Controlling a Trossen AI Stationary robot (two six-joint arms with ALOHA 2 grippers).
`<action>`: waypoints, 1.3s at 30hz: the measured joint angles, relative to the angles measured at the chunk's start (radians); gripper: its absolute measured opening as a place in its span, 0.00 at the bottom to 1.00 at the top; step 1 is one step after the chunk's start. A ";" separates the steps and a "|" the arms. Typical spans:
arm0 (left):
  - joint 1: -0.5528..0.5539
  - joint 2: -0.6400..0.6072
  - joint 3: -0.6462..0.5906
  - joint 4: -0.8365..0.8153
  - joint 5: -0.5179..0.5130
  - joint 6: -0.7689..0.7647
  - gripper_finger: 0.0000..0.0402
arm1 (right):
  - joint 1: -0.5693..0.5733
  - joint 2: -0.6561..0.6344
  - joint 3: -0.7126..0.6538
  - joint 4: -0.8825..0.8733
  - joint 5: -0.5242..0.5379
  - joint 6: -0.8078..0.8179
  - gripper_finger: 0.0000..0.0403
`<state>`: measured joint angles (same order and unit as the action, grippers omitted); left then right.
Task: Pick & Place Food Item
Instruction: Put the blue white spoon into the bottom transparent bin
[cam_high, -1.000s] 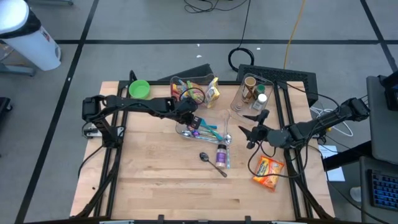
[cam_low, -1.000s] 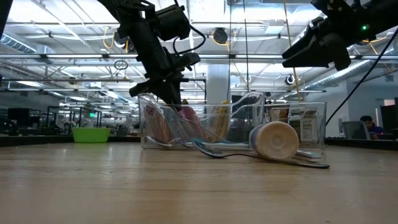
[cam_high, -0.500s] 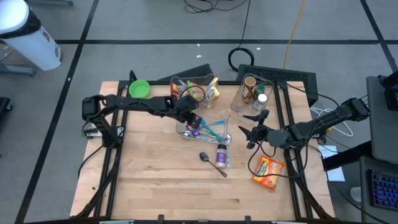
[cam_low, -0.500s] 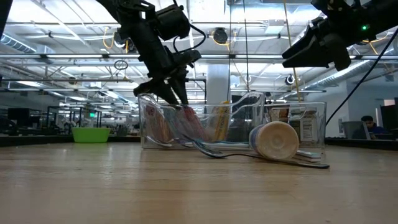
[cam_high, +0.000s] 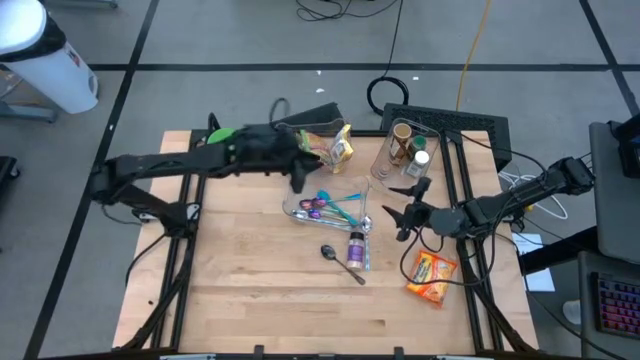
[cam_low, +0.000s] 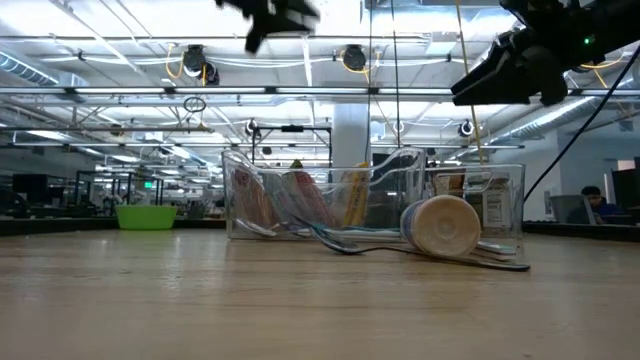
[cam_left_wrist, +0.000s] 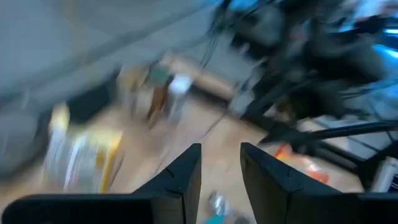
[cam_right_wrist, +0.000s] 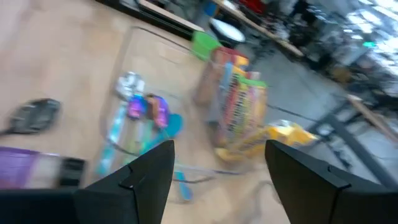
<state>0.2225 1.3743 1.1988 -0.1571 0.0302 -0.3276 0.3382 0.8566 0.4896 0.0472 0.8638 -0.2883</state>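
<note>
An orange snack packet (cam_high: 432, 275) lies flat on the table near its right edge. More snack bags (cam_high: 312, 147) stand in a clear bin at the back, with a yellow bag (cam_high: 343, 146) beside them. A clear tray (cam_high: 330, 206) in the middle holds coloured spoons (cam_right_wrist: 146, 112). My left gripper (cam_high: 300, 177) hangs high above the tray's left end, near the top of the low view (cam_low: 280, 12). It is open by a narrow gap (cam_left_wrist: 221, 150) and holds nothing. My right gripper (cam_high: 392, 218) hovers right of the tray, open wide (cam_right_wrist: 219, 149) and empty.
A purple-labelled bottle (cam_high: 357, 248) lies on its side next to a metal spoon (cam_high: 338, 260) in front of the tray. A second clear bin (cam_high: 405, 152) with bottles stands at the back right. A green bowl (cam_high: 225, 142) sits at the back left. Bare wood fills the near half.
My left gripper stood low at the spoon tray with its fingers shut. It has opened a little and risen steeply out of the tray, tipping up toward level. The spoons stay in the tray.
</note>
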 joint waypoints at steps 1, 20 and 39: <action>-0.020 -0.026 0.000 0.027 -0.008 0.046 0.29 | -0.001 0.000 0.000 0.007 -0.026 0.015 0.61; -0.330 -0.111 -0.359 0.694 -0.113 0.359 0.29 | -0.005 0.003 0.000 0.188 -0.189 0.120 0.61; -0.456 -0.598 -0.817 0.840 -0.250 0.230 0.29 | 0.005 0.004 -0.240 0.508 -0.219 0.222 0.61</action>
<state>-0.2333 0.7763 0.3816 0.6826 -0.2195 -0.0978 0.3435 0.8603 0.2499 0.5557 0.6448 -0.0665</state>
